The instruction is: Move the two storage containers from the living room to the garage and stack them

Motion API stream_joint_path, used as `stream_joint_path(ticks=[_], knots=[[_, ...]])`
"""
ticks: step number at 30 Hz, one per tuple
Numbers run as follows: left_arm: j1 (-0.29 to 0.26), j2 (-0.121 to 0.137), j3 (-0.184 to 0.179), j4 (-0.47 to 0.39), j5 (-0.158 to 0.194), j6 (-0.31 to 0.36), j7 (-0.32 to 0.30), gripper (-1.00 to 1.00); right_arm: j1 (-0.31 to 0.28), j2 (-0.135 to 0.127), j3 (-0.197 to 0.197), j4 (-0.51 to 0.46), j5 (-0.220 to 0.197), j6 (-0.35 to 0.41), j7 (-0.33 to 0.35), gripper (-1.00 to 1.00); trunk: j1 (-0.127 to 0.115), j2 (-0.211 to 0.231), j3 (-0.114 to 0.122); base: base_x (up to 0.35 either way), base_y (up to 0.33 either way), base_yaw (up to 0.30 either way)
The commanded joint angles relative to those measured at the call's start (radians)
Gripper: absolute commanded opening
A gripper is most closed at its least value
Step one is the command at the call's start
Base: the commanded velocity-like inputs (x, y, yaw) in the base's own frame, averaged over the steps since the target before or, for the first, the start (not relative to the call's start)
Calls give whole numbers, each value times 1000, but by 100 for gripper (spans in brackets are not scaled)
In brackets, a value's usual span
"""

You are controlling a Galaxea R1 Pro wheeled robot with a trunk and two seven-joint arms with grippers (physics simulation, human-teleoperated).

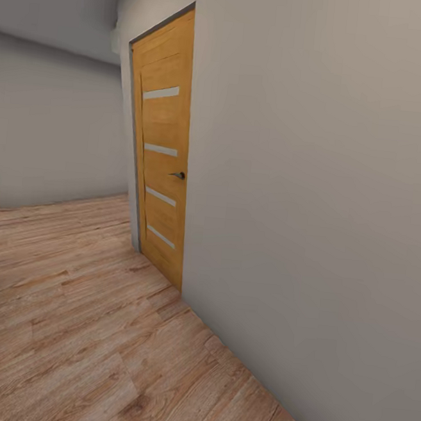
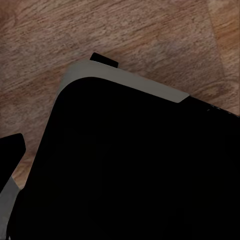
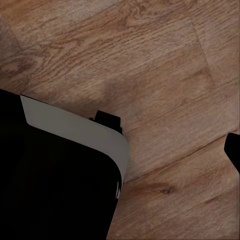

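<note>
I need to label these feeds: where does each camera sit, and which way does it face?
Head view: on the robot's head, facing a closed wooden door in a grey wall.
Left wrist view: on the left arm, looking down at the robot's black base.
Right wrist view: likewise; base.
All share the wood plank floor.

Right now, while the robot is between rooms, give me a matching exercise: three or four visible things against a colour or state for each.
Things:
1. door
2. wall
3. plank floor
4. door handle

Descriptions:
A. plain pale grey-beige
B. small and dark, at the door's right edge
C. orange-brown with four pale horizontal strips, shut
D. light brown wood grain

Pairs: 1-C, 2-A, 3-D, 4-B
</note>
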State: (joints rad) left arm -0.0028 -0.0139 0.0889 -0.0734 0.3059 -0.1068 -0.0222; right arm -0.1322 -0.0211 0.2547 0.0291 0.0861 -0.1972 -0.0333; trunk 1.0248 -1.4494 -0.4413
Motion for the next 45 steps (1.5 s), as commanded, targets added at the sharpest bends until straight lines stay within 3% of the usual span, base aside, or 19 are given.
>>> stream_joint_path(ticks=[1, 45], knots=[[0, -1, 8, 0, 1, -2, -2, 100, -1, 0, 0, 3, 9, -5, -3, 100, 0, -1, -1, 110, 0, 273], [0, 0, 8, 0, 2, -1, -2, 100, -1, 0, 0, 3, 9, -6, -3, 100, 0, -1, -1, 107, 0, 274]])
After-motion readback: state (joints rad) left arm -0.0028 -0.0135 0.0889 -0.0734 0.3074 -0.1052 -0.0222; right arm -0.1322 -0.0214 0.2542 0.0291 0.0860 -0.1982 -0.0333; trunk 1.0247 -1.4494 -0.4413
